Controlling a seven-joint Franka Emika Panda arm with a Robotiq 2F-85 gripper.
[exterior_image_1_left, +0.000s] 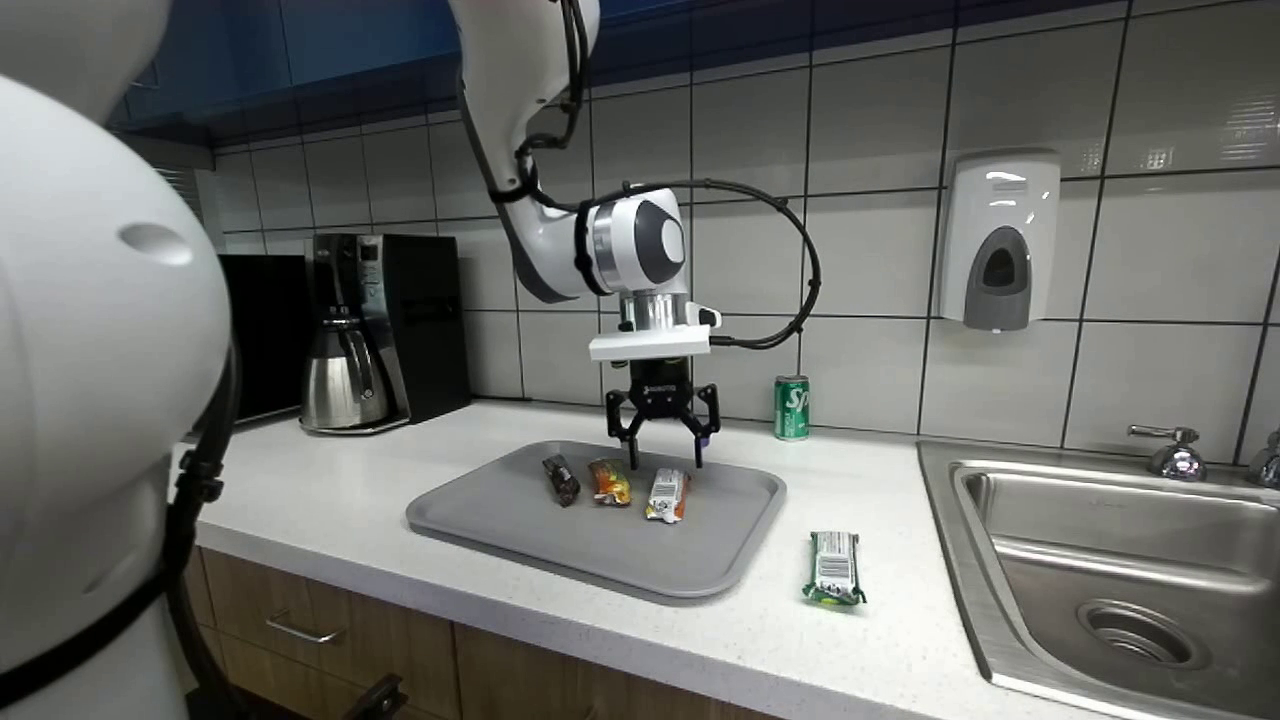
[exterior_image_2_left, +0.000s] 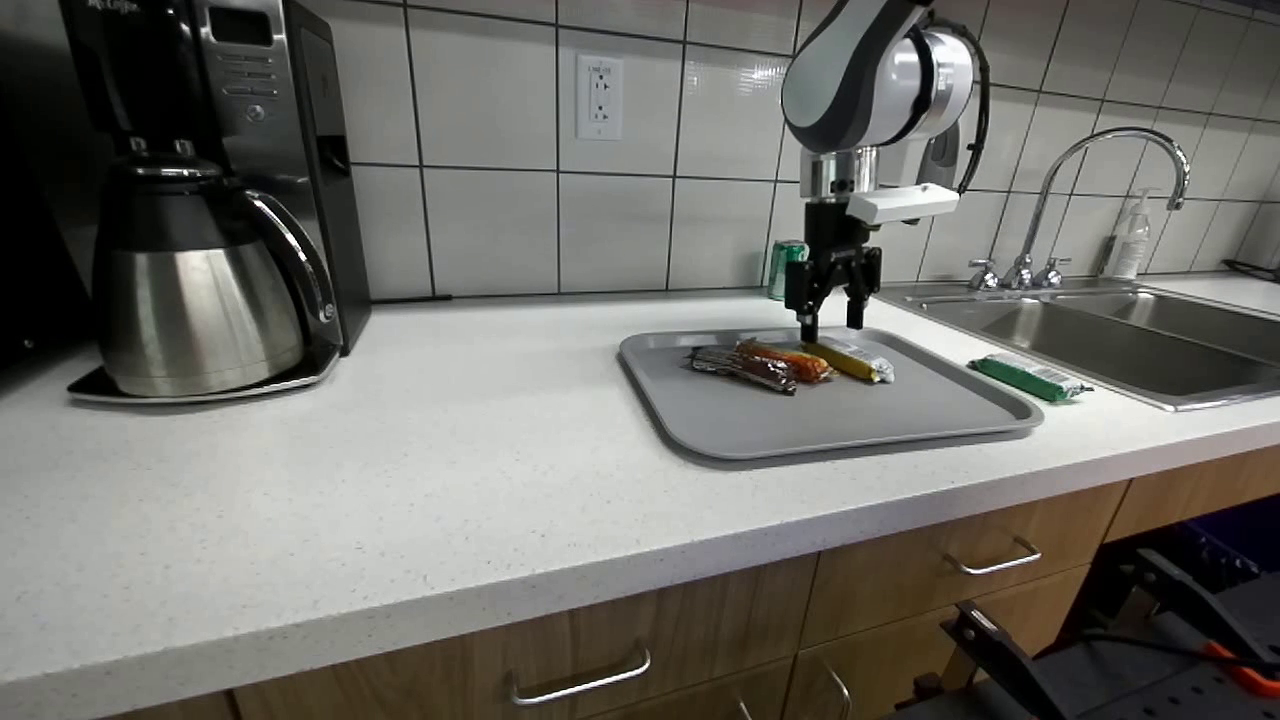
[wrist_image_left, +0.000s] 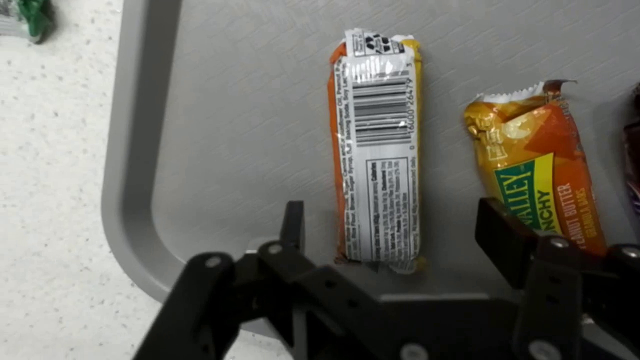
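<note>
My gripper (exterior_image_1_left: 666, 466) is open and empty, pointing down above the grey tray (exterior_image_1_left: 580, 545). It also shows in an exterior view (exterior_image_2_left: 832, 333). In the wrist view, the open fingers (wrist_image_left: 390, 210) stand on either side of the near end of a white-backed bar (wrist_image_left: 377, 160) with orange and yellow edges. The bar lies flat on the tray, below the fingers. An orange peanut butter granola bar (wrist_image_left: 540, 170) lies beside it, partly hidden by one finger. A dark brown bar (exterior_image_2_left: 743, 369) lies beyond that, only its edge showing in the wrist view.
A green-wrapped bar (exterior_image_1_left: 834, 568) lies on the counter between the tray and the steel sink (exterior_image_1_left: 955, 560). A green can (exterior_image_1_left: 791, 408) stands by the tiled wall behind the gripper. A coffee maker with a steel carafe (exterior_image_2_left: 205, 310) stands on the counter. A soap dispenser (exterior_image_1_left: 1000, 240) hangs on the wall.
</note>
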